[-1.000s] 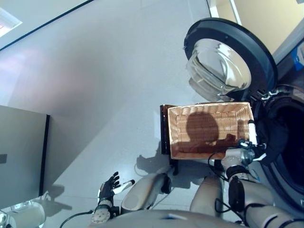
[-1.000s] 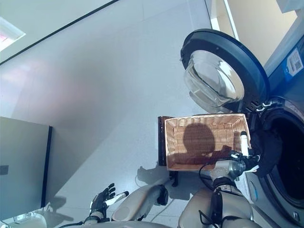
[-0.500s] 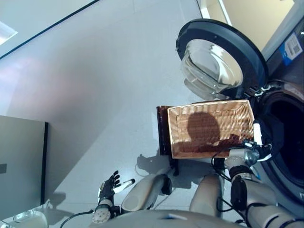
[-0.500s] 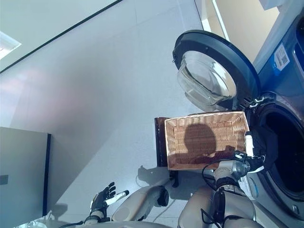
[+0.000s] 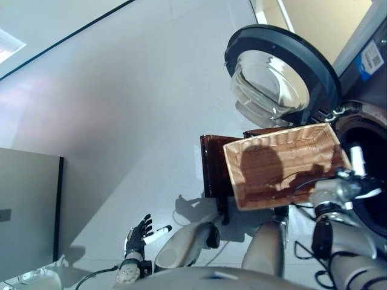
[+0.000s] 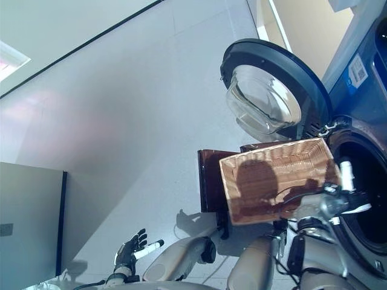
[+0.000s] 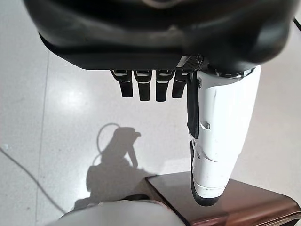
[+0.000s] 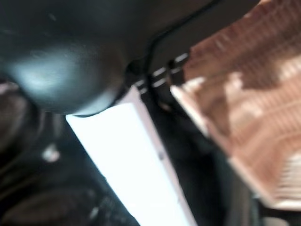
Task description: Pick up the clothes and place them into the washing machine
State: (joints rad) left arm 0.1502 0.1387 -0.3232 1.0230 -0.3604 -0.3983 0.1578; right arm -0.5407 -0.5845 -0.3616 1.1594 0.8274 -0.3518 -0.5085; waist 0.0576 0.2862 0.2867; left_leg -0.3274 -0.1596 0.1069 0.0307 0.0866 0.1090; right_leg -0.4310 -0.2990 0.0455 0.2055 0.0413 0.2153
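Beside the washing machine's open drum mouth sits a woven wicker basket, tilted, with its far right corner lifted toward the opening and its inside showing only bare weave under a shadow. No clothes can be made out in the basket; whether any lie in the dark drum cannot be told. The basket rests partly over a dark brown stool, whose flat top shows bare on the side of the basket away from the machine.

At the basket's corner nearest the drum is the right hand, its white-covered thumb standing up against the dark opening. The right wrist view shows that thumb close beside the basket's rim, the fingers are hidden, but this hand grips the basket, which has moved and tilted with it.

Above the basket, the machine's round door stands swung wide open, its dark ring framing a clear glass bowl, hinged at the edge of the drum mouth.

Well apart from the basket, low and on the far side of the stool, the left hand hangs over the pale grey floor, released, with fingers spread straight and the white-covered thumb held out, holding nothing. Farther still from the basket, a grey cabinet with a dark edge stands on the floor.
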